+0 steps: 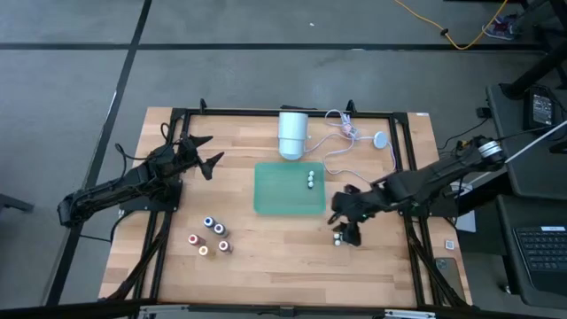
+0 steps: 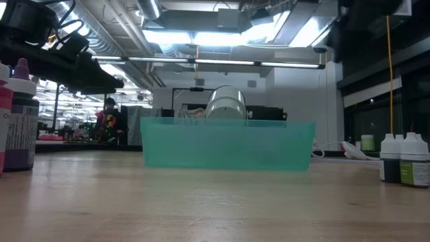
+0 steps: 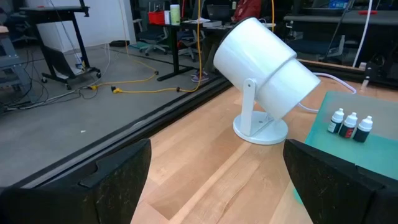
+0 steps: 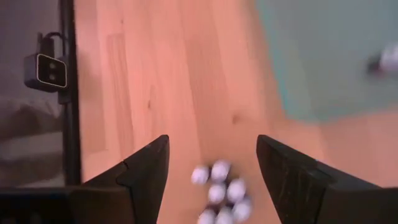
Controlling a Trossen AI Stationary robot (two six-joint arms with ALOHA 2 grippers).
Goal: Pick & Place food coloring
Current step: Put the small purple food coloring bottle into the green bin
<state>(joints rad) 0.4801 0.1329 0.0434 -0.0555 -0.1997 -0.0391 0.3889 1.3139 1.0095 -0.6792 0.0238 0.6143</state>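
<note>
Right gripper hovers over white-capped bottles — fingers apart.

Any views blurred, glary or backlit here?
Right wrist view: soft all over, the white-capped bottles between the right gripper fingers are smeared blobs. Low view: ceiling lights flare, foreground bottles at the edges out of focus. Left wrist view: sharp on the white cylinder. High view: even light, no glare.

Wood-grain table (matt), translucent plastic tray, smooth white lamp.
</note>
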